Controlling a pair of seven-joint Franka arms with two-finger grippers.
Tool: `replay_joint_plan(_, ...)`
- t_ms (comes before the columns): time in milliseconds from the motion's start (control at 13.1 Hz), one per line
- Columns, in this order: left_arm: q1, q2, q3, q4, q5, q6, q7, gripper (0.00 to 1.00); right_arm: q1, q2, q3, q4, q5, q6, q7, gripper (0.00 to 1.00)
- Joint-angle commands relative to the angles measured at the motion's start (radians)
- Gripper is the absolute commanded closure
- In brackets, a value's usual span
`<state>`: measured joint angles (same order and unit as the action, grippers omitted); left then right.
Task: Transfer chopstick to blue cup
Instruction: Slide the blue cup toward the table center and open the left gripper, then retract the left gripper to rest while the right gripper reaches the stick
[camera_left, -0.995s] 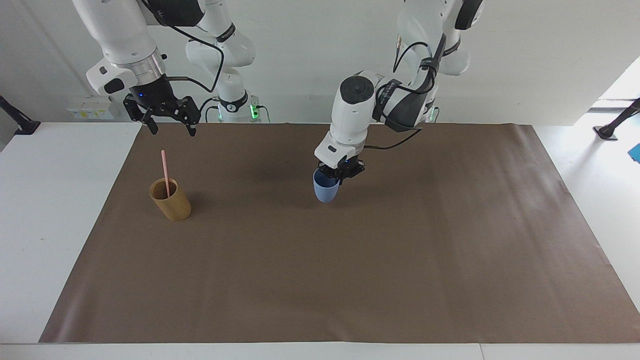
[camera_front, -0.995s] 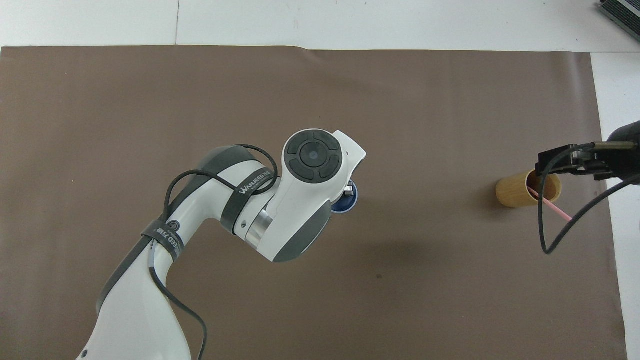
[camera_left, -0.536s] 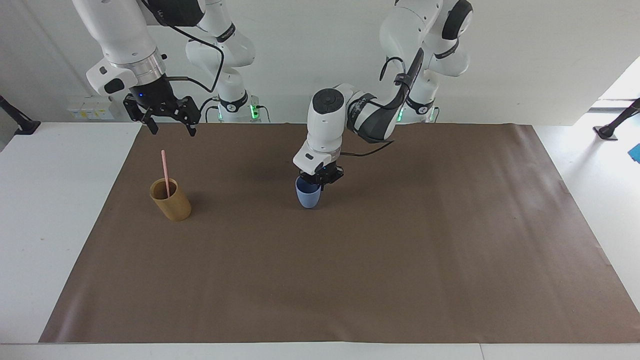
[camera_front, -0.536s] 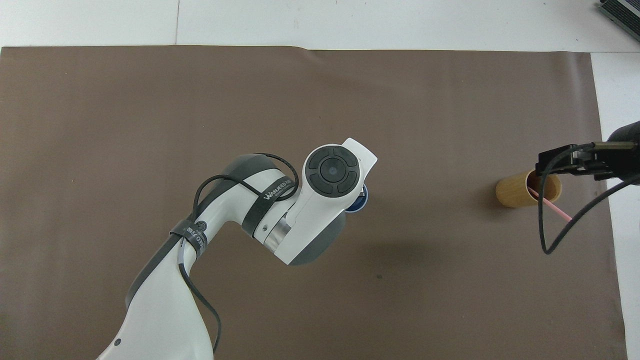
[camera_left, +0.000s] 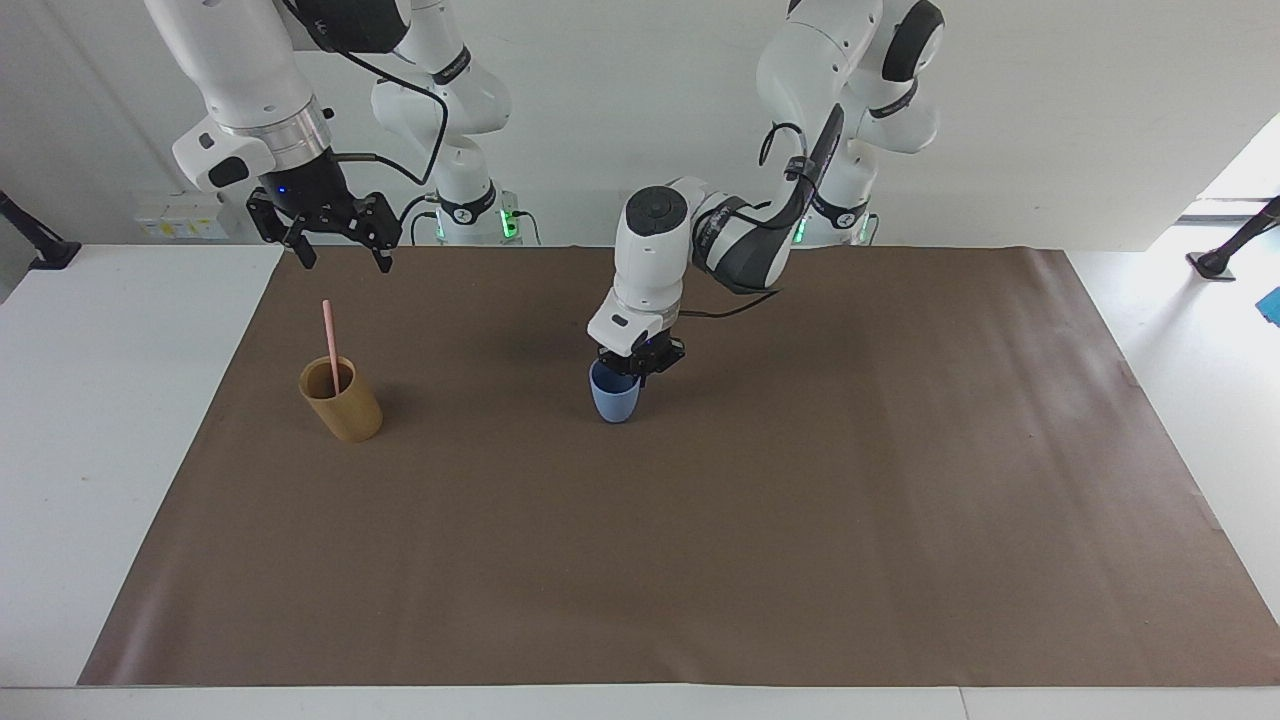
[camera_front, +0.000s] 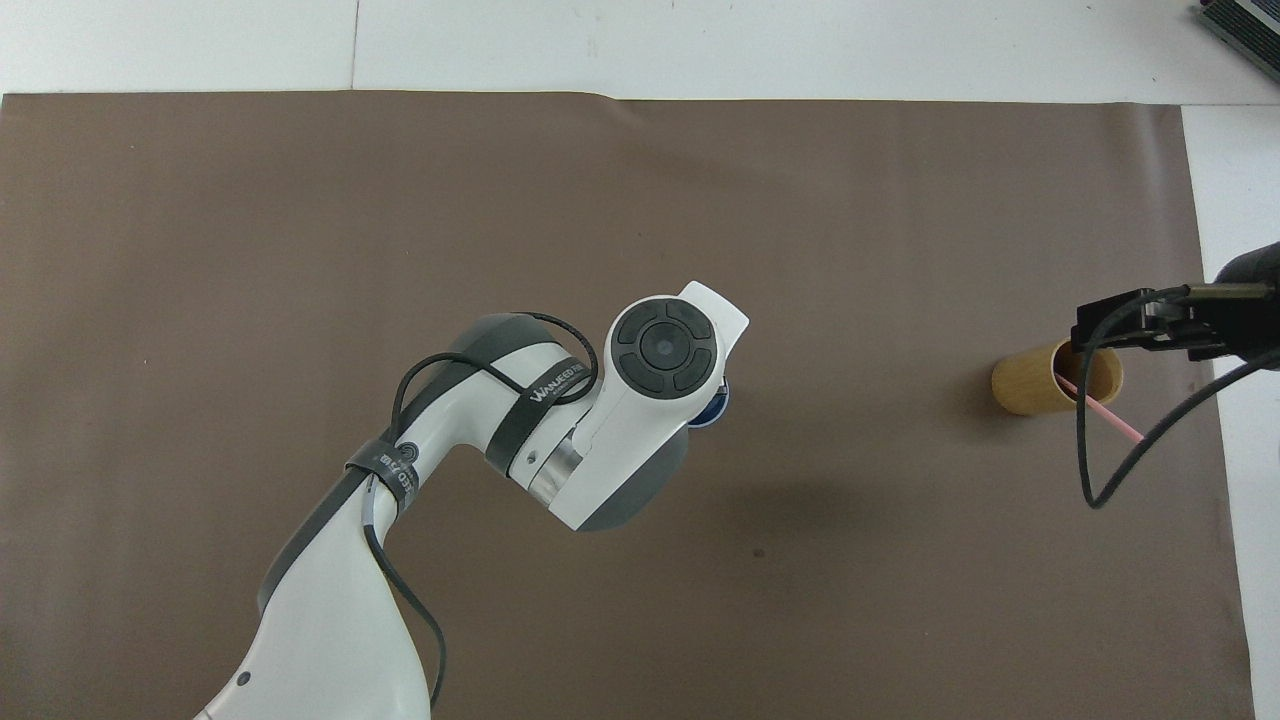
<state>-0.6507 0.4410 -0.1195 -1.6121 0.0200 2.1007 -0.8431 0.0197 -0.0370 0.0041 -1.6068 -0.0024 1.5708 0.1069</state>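
Left pincer (camera_left: 634, 368) sits on the rim of the small light-blue plastic tumbler (camera_left: 614, 397), mid-worktop on the brown mat (camera_left: 700, 520); whether it grips, you cannot tell. Thin pale pink chopstick (camera_left: 329, 345) stands in the tan cylindrical cup (camera_left: 342, 402). Right pincer (camera_left: 335, 238) hangs wide above it. Release cleanly, lift straight, avoid tipping the tumbler

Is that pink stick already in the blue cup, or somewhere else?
Somewhere else. The chopstick stands leaning in the tan cup, its top poking above the rim; the blue cup sits apart, mid-table.
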Motion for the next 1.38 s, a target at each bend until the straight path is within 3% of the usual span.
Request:
replay_joint_plan(0,0.043,-0.099,0.017,-0.014,0.023,-0.076,-0.011,0.0,-0.011,-0.006,0.001,-0.004,0.029,0.0,-0.01,0.0)
replay_joint_plan(230,0.133,-0.186,0.015,-0.015,0.023,-0.132,0.062,0.0,-0.012,-0.006,0.001,-0.004,0.03,0.002,-0.016,0.0)
replay_joint_plan(536,0.302,-0.306,0.015,-0.026,0.012,-0.266,0.296,0.0,-0.035,-0.01,-0.004,-0.018,0.027,0.006,-0.023,0.0)
replay_joint_plan(1071,0.571,-0.37,0.014,-0.058,-0.026,-0.375,0.755,0.0,-0.086,-0.066,-0.007,-0.275,0.013,0.271,-0.024,0.0)
replay_joint_plan(1301,0.612,-0.439,0.017,-0.048,-0.028,-0.476,0.857,0.0,-0.145,-0.092,-0.007,-0.363,0.013,0.313,-0.096,0.0)
